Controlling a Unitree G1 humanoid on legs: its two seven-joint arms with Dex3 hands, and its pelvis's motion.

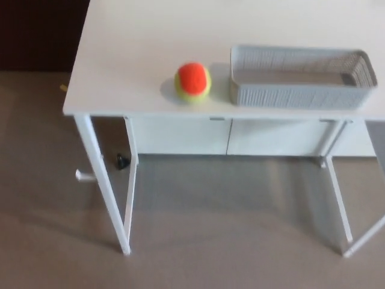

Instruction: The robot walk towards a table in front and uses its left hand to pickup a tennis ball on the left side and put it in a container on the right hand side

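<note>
An orange and yellow tennis ball point(192, 82) rests on the white table point(132, 54), near its front edge and left of centre. Just to the right of the ball stands a grey slatted basket point(298, 90), long and low, with nothing visible inside it. Neither of my hands shows in the head view.
The table stands on thin white legs point(108, 192) over a grey-brown floor. White cabinet fronts point(228, 135) sit behind the legs under the tabletop. A dark area lies at the upper left, beyond the table's left edge.
</note>
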